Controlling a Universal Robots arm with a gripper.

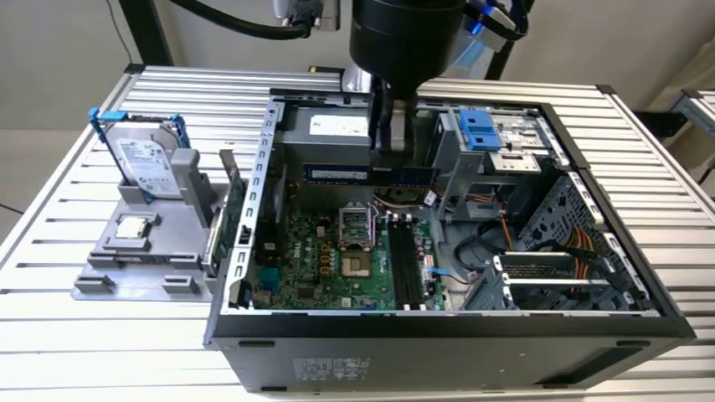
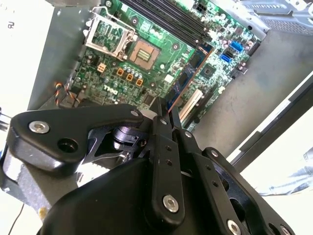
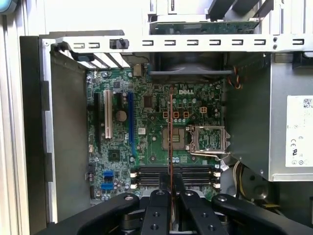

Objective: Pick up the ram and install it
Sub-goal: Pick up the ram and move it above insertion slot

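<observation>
Bright even light; the table glares white, the case walls sit shaded.

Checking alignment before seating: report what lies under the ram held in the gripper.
Under the ram, shut in the gripper, the first wrist view shows the motherboard and its black memory slots. The fingers cover part of the slots.

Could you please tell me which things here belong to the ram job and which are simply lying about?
Part of the job:
- the ram, clamped in the gripper above the open computer case
- the memory slots on the motherboard

Lying about:
- the hard drive and the CPU chip, both on the grey stand beside the case
</observation>
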